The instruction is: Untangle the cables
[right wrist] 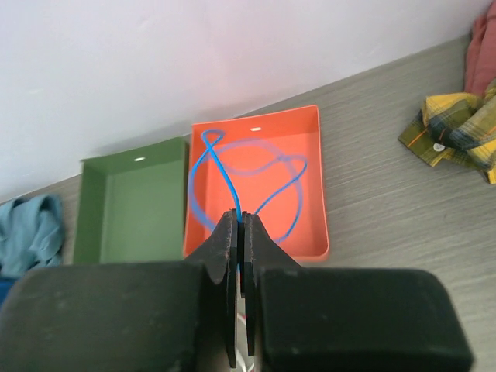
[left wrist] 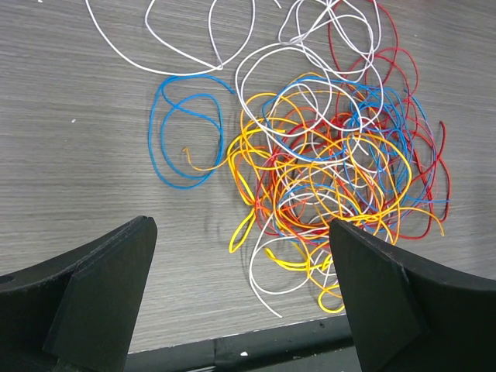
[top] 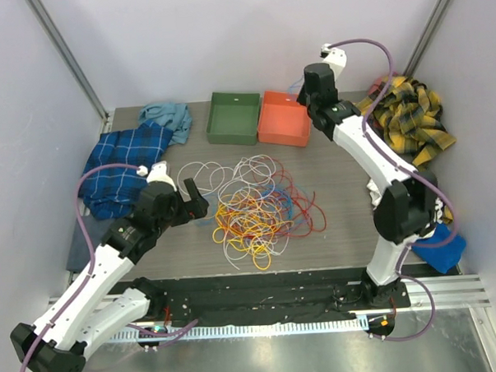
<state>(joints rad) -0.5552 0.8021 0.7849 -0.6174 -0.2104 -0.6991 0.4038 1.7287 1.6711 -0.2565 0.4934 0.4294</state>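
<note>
Right gripper clamped tight on thin blue wire loop over shallow orange plastic tray, left gripper wide open near messy multicoloured cable tangle

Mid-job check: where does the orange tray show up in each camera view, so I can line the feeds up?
Top external: orange tray in the upper middle, just right of centre.
Left wrist: not in it; only the cable pile shows.
Right wrist: mid-picture, behind the blue cable pinched in the shut right end effector.
Shared landmark: the green tray, right beside its left side in both views.
</note>
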